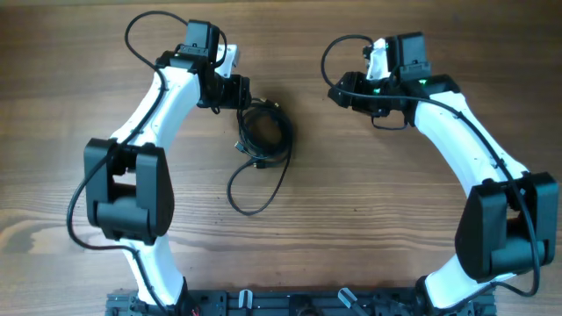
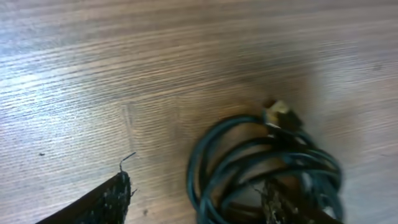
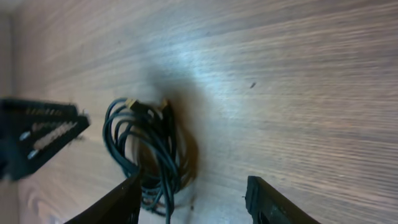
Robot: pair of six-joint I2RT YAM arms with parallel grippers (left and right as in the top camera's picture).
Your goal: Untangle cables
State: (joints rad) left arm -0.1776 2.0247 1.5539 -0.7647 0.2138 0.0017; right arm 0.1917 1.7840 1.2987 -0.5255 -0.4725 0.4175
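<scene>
The cables (image 1: pixel 263 132) lie as a small black coiled bundle in the middle of the table, with one loose loop (image 1: pixel 255 189) trailing toward the front. My left gripper (image 1: pixel 245 95) is at the bundle's upper left edge. In the left wrist view the left gripper (image 2: pixel 199 200) is open. One of its fingers (image 2: pixel 280 205) hovers above the coil (image 2: pixel 267 162), and a pale plug end (image 2: pixel 283 115) shows on top. My right gripper (image 1: pixel 345 93) hangs to the right of the bundle, apart from it. The right gripper (image 3: pixel 196 199) is open over bare wood, with the cables (image 3: pixel 149 143) ahead on its left.
The table is brown wood (image 1: pixel 70 53). Thick black wires (image 1: pixel 140 26) loop off both white arms near the back. The left arm's black gripper (image 3: pixel 37 137) shows at the left edge of the right wrist view. A dark rail (image 1: pixel 290 303) runs along the front edge.
</scene>
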